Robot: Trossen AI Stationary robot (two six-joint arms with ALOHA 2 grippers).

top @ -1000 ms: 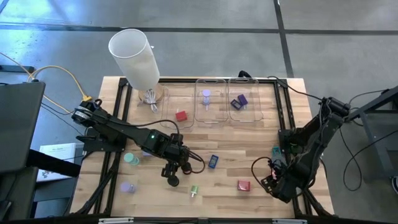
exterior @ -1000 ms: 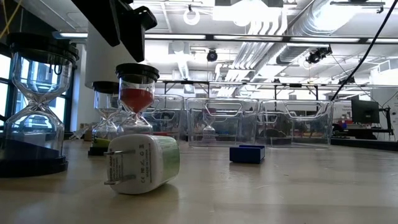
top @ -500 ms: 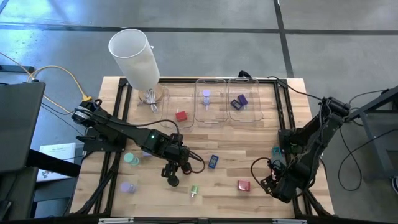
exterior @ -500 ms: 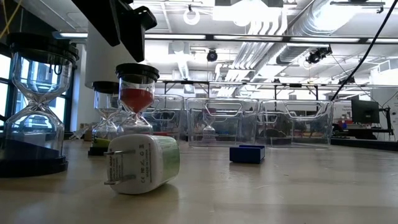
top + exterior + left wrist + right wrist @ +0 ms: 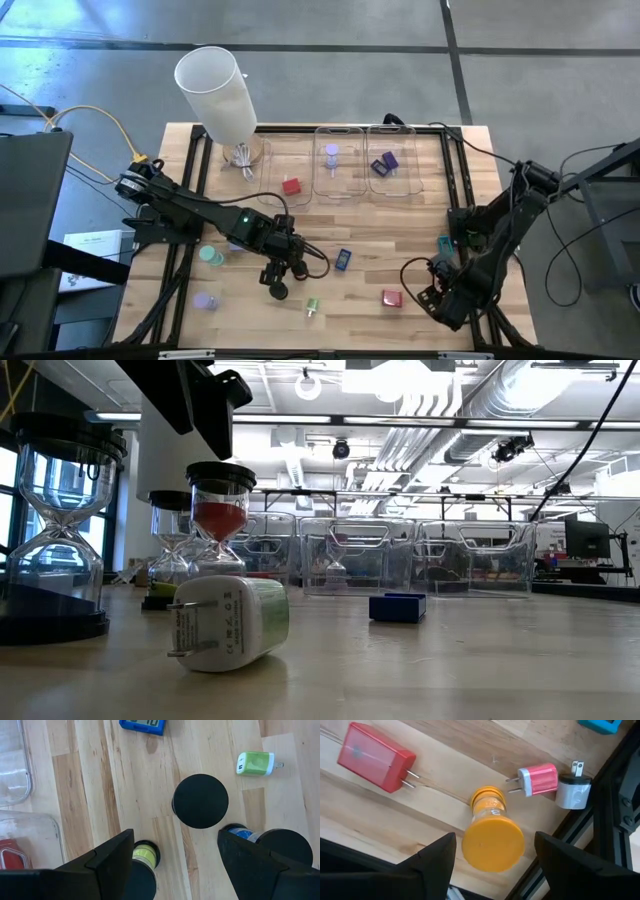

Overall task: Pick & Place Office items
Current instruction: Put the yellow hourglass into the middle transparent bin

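My left gripper [image 5: 279, 273] [image 5: 175, 839] hangs open over the table's near middle. Just beyond its fingertips stands a black-topped hourglass [image 5: 200, 801] [image 5: 277, 291], untouched. A yellow-green hourglass [image 5: 145, 855] and a blue one [image 5: 244, 832] stand under its fingers. My right gripper [image 5: 438, 293] [image 5: 494, 842] points down, open, at the near right. An orange-capped hourglass [image 5: 492, 839] stands on the wood between its fingers, apart from both. A red charger [image 5: 375, 762] [image 5: 391, 297], a pink plug [image 5: 538, 779] and a grey plug [image 5: 573, 793] lie close by.
A green plug [image 5: 312, 306] [image 5: 225, 622] and a blue piece [image 5: 343, 260] [image 5: 397, 606] lie mid-table. Teal [image 5: 211, 256] and lavender [image 5: 205, 300] caps stand near left. Three clear trays [image 5: 340, 190] line the far side beside a white cylinder [image 5: 217, 92]. A black frame rail [image 5: 615, 795] runs along the right edge.
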